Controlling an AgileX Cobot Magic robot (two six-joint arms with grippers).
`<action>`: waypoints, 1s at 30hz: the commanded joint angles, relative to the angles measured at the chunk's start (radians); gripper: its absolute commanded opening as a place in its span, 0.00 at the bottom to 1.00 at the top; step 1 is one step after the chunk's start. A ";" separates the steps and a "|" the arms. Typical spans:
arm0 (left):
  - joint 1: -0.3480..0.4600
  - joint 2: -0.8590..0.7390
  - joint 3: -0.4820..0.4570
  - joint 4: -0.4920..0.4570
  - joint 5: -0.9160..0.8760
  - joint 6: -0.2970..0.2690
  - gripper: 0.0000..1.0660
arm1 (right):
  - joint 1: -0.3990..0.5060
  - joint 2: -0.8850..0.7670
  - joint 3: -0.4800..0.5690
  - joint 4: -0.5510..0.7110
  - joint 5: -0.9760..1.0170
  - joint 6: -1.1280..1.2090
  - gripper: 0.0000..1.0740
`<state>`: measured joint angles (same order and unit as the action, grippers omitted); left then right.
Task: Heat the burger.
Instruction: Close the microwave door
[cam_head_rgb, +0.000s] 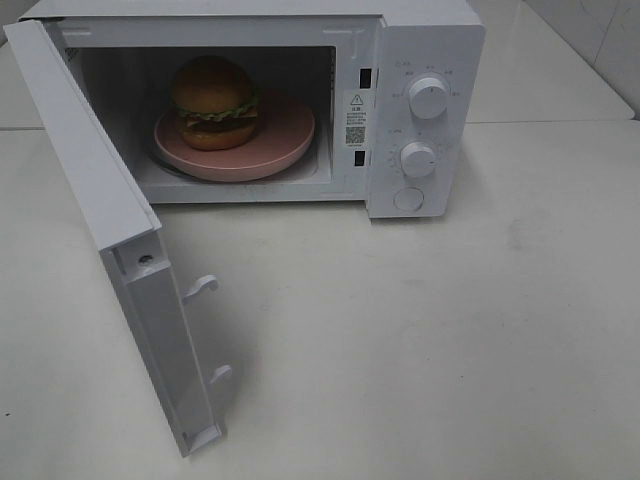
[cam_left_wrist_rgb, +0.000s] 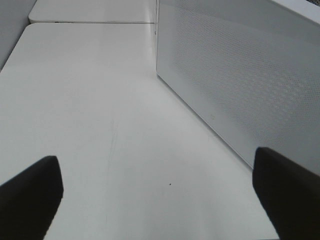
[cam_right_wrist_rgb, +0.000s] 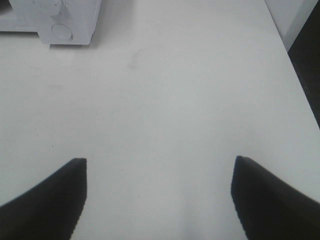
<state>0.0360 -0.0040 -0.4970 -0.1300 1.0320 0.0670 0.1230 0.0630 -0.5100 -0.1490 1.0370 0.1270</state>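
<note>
Fingers (cam_left_wrist_rgb: 30, 200) of left pincer (cam_left_wrist_rgb: 155, 172) spread wide, nothing between them. Poised low over the tabletop (cam_left_wrist_rgb: 90, 100), tilted shallowly forward, pointing toward the far side. Close alongside: white perforated panel (cam_left_wrist_rgb: 240, 75), upright on the tabletop, seemingly the outer face of the open door (cam_head_rgb: 100, 200); apart from both fingers.

Right pincer (cam_right_wrist_rgb: 160, 165) likewise spread and empty, dark fingers (cam_right_wrist_rgb: 272, 200) wide apart above the white surface. Angled more steeply downward, aimed at the tabletop on the near side of the microwave (cam_right_wrist_rgb: 60, 20). Well apart from its near right corner and the round button (cam_right_wrist_rgb: 61, 31) there.

Farther out, seen from high: microwave at the far middle of the tabletop, door swung out to the left and toward the near side, two latch hooks (cam_head_rgb: 203, 287) jutting from its edge. Inside the cavity: burger (cam_head_rgb: 215, 100), upright, resting on a pink plate (cam_head_rgb: 285, 140), toward the left part of that plate. Right of the cavity: control panel with two white dials (cam_head_rgb: 429, 98), one above the other, round button below them.
</note>
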 joint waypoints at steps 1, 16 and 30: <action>-0.001 -0.025 0.001 -0.005 -0.005 -0.004 0.92 | -0.006 -0.037 0.003 0.003 -0.003 -0.015 0.71; -0.001 -0.024 0.001 -0.005 -0.005 -0.004 0.92 | -0.028 -0.094 0.004 0.003 -0.004 -0.018 0.71; -0.001 -0.024 0.001 -0.005 -0.005 -0.004 0.92 | -0.028 -0.094 0.004 0.003 -0.004 -0.018 0.71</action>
<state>0.0360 -0.0040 -0.4970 -0.1300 1.0320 0.0670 0.0950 -0.0040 -0.5100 -0.1480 1.0370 0.1180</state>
